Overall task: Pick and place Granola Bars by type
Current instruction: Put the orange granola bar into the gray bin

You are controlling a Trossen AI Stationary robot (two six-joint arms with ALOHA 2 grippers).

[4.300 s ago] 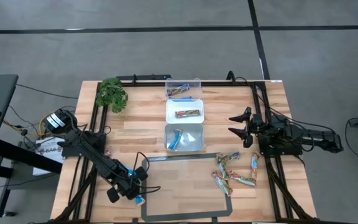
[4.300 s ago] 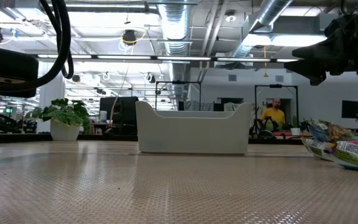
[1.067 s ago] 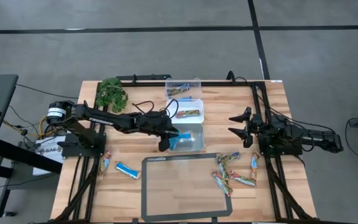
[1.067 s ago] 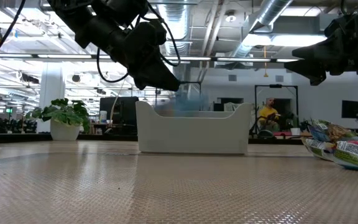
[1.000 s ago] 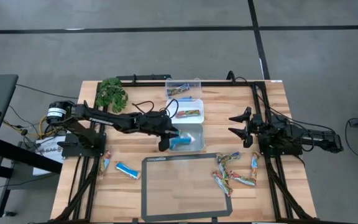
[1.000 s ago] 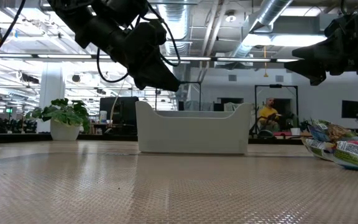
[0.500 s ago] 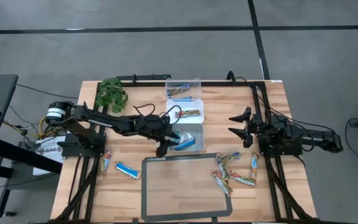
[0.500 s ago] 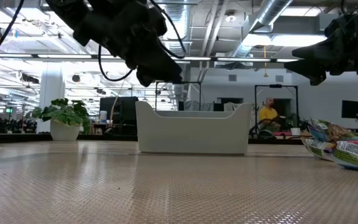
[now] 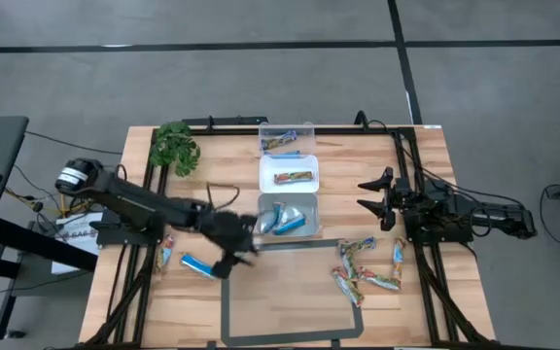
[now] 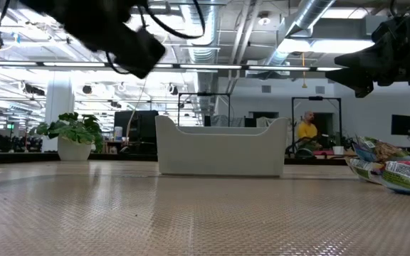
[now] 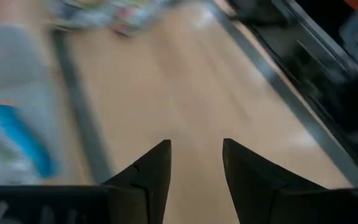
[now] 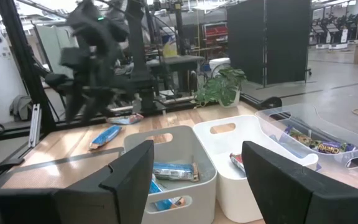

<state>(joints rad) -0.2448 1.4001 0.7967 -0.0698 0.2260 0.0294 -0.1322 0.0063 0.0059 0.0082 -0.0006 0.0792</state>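
Two bright blue granola bars (image 9: 285, 219) lie in the near white tub (image 9: 311, 229). A multicoloured bar (image 9: 293, 177) lies in the middle white tub, and more lie in the far clear tub (image 9: 287, 139). A pile of multicoloured bars (image 9: 366, 267) rests on the table's right part. One blue bar (image 9: 199, 265) and one multicoloured bar (image 9: 166, 255) lie flat near the left side. My left gripper (image 9: 238, 257) is open and empty (image 11: 196, 143), between the near tub and the loose blue bar. My right gripper (image 9: 366, 194) waits open at the right edge (image 12: 197, 149).
A tan mat with a dark border (image 9: 290, 311) covers the near middle of the table. A small green plant (image 9: 174, 148) stands at the far left corner. Black frame rails run along the left and right sides. The three tubs stand in a row down the table's middle.
My left gripper has drawn back from the near tub's left rim, moving toward the table's near edge and left, toward the loose blue bar. The blue bars stay lying in the near tub. My right arm has kept still.
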